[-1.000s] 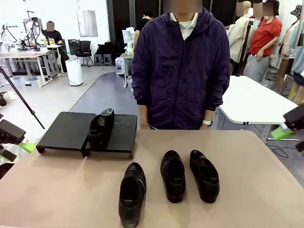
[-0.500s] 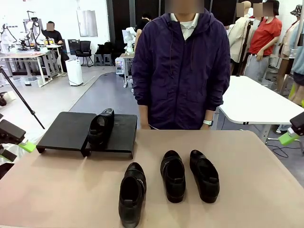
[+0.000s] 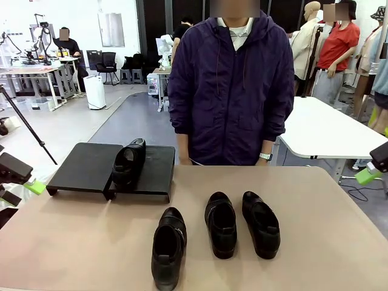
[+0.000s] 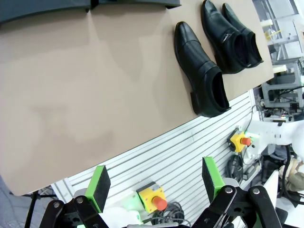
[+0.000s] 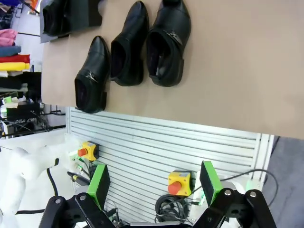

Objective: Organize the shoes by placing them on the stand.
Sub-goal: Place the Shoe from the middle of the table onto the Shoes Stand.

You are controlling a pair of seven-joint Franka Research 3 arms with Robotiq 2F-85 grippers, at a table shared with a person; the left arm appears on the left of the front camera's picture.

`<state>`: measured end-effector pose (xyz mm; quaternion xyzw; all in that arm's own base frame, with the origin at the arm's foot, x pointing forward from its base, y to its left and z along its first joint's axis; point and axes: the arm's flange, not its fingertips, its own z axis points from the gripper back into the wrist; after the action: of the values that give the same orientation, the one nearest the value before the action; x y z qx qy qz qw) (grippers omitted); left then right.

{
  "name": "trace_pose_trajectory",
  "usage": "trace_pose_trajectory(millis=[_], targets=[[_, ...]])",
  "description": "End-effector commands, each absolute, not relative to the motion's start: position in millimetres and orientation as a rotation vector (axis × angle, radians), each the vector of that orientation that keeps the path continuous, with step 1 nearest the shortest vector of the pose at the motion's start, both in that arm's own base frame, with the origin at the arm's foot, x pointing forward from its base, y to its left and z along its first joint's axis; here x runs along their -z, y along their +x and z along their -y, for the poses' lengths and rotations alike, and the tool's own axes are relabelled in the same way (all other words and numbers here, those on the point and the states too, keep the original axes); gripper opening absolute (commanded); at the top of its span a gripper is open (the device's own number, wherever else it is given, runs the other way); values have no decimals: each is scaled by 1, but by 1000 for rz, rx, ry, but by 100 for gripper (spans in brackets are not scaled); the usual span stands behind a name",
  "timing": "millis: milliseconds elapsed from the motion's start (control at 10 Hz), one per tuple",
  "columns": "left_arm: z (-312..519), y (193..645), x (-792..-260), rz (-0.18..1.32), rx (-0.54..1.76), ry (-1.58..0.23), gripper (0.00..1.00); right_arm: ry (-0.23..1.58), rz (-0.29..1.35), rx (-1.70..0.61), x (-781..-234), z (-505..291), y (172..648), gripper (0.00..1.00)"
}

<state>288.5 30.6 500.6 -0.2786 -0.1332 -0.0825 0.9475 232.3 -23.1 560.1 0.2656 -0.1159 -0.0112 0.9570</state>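
Across the tan tabletop [image 3: 321, 242], a person in a dark purple jacket [image 3: 230, 91] is standing at the far edge, arms hanging down, taking no part.

At far left, the low matte black two-platform stand [image 3: 82, 167] is carrying one glossy black leather slip-on shoe [image 3: 128, 162]. It is sitting close by the seam between the platforms, which I judge is keeping both sides free for the rest.

Three matching shoes are lying mid-table, toes toward the person:
- The left loose shoe [image 3: 168, 245] is lying nearest the robot's side.
- The middle loose shoe [image 3: 220, 224] and right loose shoe [image 3: 261, 223] are lying just beside each other.

Your left gripper [image 4: 154, 183] and right gripper [image 5: 154, 182] are hanging off the table, jaws spread fully and gripping nothing. Every shoe is lying well apart from both.
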Motion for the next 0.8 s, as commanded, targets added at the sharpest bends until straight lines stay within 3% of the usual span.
trace_pose_trajectory(millis=[0,200,400,500,700], targets=[[-30,287,-499,273,166,-587,100,551,248,5,-562,24,233,100],[-31,288,-501,271,168,-567,100,551,248,5,-562,24,233,100],[82,297,-502,143,217,-480,100,551,248,5,-562,24,233,100],[140,300,-490,128,239,-348,100,551,248,5,-562,24,233,100],[211,302,-476,265,123,-217,100,551,248,5,-562,24,233,100]])
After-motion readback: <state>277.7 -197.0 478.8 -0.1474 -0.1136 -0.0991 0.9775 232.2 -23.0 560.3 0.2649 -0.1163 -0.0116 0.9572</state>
